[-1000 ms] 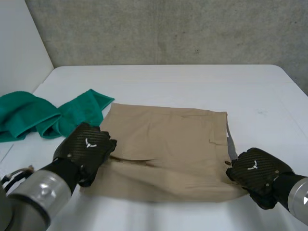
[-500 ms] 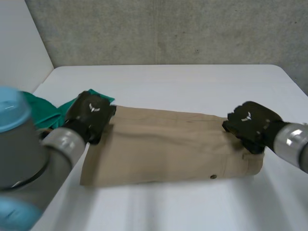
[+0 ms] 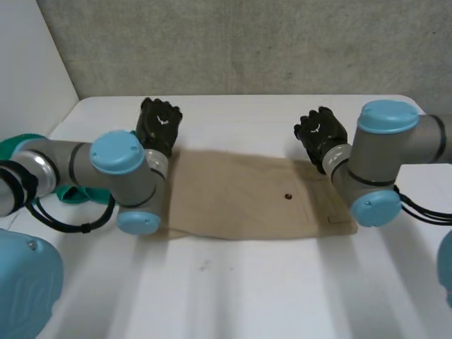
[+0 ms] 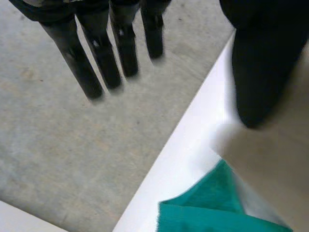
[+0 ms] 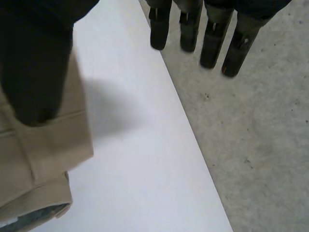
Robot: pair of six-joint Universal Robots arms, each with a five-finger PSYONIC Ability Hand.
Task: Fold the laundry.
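Khaki cotton garment, folded into a long flat band, lies across the middle of your white table, with a small dark button facing up right of its centre.

Your left hand sits at the band's far left corner, just past the far edge. In its wrist view the fingers are straight, spread and clear of the fabric, with nothing between them and the thumb. The thumb hangs over the tan cloth, but you cannot tell from these views whether it touches.

Your right hand is at the far right corner, mirroring the other. Its fingers also point straight out, past the table edge, and hold nothing. Its thumb is above the garment's seamed end, contact again unclear.

Both forearms reach forward along the short ends of the band, the left elbow lying over the near left corner.

A crumpled green cloth rests on the table just beside the garment's left end, partly hidden behind your left arm in the head view.

A grey concrete wall stands behind the table.
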